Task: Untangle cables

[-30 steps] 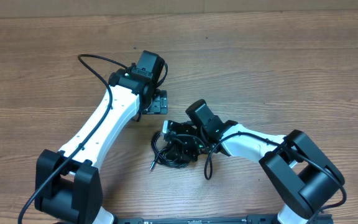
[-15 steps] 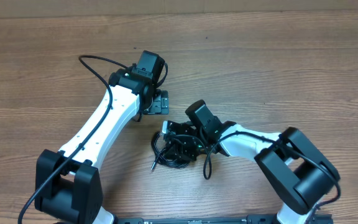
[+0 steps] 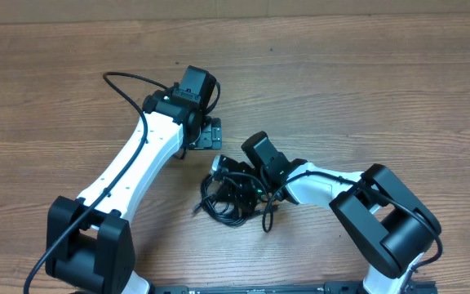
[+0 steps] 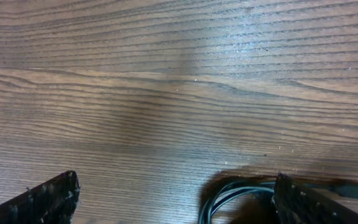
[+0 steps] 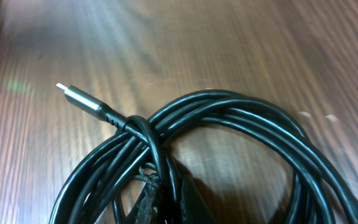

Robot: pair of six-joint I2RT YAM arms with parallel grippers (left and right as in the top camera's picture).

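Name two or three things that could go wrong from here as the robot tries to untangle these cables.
1. The right pincer is shut on the cables where several strands cross; pulling may tighten the wrap or lift the whole coil.
2. The left pincer is open over the bare table beside the coil, holding nothing, so the bundle may simply drag.
3. A loop wraps over the cord just behind the plug, which could snag.
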